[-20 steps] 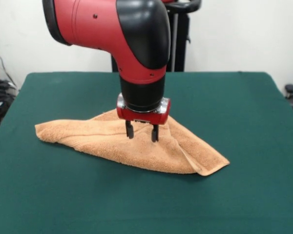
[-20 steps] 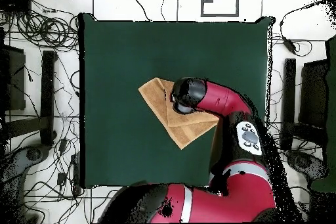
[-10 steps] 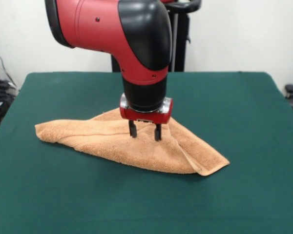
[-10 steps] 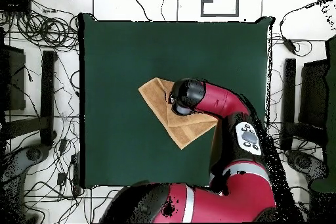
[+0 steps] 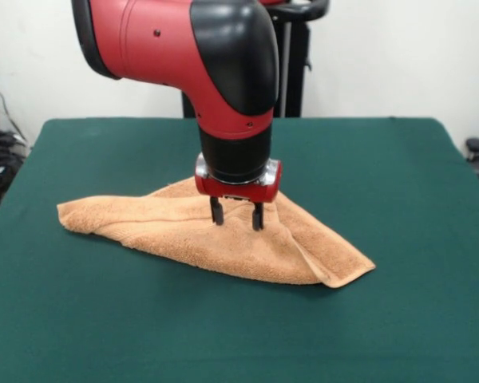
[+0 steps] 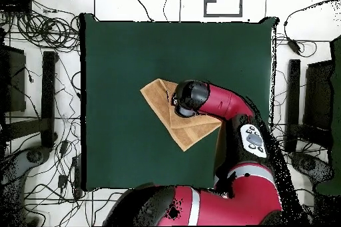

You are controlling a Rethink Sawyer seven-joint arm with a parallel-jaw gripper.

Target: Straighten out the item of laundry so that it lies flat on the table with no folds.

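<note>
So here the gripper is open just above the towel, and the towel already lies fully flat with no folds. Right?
Not quite. The gripper is open over the towel, but the towel is not flat: the front view shows it folded over into a rough triangle with a raised ridge, on the table.

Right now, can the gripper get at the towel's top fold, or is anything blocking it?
Probably yes. The gripper hangs directly over the folded peach towel with its jaws apart, tips at or just above the raised fold. Nothing else is on the green table, so the way straight down looks free.
</note>
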